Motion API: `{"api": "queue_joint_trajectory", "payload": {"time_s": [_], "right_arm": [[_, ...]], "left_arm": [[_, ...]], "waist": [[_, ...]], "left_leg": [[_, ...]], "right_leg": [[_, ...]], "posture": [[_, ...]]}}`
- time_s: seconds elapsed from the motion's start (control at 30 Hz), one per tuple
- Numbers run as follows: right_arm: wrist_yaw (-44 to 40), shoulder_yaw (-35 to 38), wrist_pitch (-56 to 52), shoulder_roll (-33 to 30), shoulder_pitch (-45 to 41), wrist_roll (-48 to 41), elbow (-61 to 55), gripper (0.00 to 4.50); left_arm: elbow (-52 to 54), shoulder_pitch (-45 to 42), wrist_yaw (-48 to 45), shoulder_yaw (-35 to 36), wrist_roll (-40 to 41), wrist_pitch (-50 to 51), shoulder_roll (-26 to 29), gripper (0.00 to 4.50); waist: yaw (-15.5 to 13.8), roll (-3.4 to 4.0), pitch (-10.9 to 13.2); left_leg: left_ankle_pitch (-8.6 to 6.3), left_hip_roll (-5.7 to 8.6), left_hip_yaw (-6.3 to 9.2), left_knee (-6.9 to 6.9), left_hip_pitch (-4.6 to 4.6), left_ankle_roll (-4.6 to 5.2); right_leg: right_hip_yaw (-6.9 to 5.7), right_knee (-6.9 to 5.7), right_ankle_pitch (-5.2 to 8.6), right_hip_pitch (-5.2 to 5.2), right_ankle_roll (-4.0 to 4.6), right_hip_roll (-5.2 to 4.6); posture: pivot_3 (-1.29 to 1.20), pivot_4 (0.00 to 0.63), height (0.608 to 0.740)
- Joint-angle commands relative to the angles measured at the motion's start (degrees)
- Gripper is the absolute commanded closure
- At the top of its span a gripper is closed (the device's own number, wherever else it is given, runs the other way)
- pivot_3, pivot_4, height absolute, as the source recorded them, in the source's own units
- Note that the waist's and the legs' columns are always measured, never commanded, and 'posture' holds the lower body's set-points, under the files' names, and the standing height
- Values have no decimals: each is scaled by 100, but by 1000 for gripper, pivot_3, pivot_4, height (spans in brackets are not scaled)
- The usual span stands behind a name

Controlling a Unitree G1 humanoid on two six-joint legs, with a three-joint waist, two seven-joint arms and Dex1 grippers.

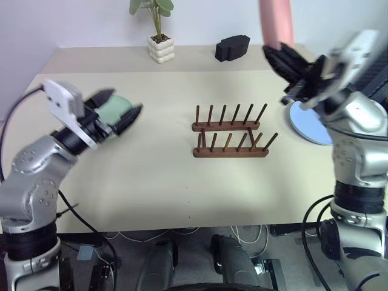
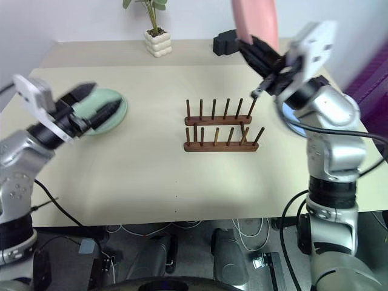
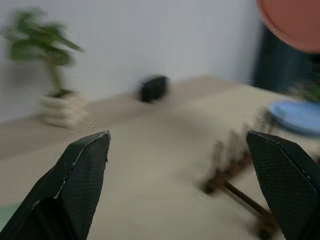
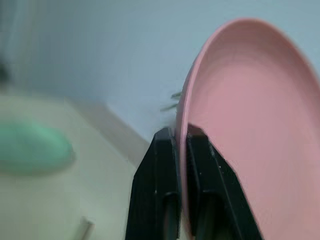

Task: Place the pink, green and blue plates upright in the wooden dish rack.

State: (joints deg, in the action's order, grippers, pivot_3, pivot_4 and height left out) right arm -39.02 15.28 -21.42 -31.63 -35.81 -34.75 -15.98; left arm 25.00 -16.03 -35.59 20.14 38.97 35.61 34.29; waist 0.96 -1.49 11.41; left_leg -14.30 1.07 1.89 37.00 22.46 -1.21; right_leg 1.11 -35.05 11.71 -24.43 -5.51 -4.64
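Over on the left, the left gripper (image 2: 91,100) hangs well above the table (image 1: 151,182) with its two black fingers spread wide and nothing between them. The green plate (image 2: 104,113) lies flat on the table right under and just behind those fingertips; they do not touch it. Further toward the right of that pincer, well apart from it, the wooden dish rack (image 1: 230,140) stands in the middle of the table with all its pegs bare. Behind the rack, near the wall, sit a small potted plant (image 1: 159,36) and a black block (image 1: 232,47). On the right, the right gripper (image 4: 181,137) is raised, its fingers pinched tight on the rim of the pink plate (image 4: 245,130), which stands on edge above the pincer. The blue plate (image 1: 310,124) lies flat on the table below that gripper, just right of the rack.
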Motion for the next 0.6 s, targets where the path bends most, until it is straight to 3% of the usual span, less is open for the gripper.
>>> {"api": "queue_joint_trajectory", "payload": {"time_s": [0.03,0.2,0.6], "right_arm": [[201,542,-871,-62,278,-1423,-611,4500],[642,1186,-1675,-98,839,-3150,-745,4500],[896,1560,-1965,-229,1345,-3915,-83,4500]], "left_arm": [[294,215,-450,-181,186,-157,117,50],[272,420,-748,-599,248,-144,-11,50],[391,661,-889,-1582,100,-252,-325,50]], "waist": [[0,0,0],[-31,0,0],[-27,1,1]], "left_leg": [[0,-2,1,1,0,0],[0,-1,-3,6,2,1],[-2,0,-5,5,7,3]], "right_leg": [[-1,-2,1,0,1,2],[1,1,1,0,4,-1],[1,9,2,-1,3,0]], "posture": [[0,150,736],[0,150,736],[0,150,736]]}}
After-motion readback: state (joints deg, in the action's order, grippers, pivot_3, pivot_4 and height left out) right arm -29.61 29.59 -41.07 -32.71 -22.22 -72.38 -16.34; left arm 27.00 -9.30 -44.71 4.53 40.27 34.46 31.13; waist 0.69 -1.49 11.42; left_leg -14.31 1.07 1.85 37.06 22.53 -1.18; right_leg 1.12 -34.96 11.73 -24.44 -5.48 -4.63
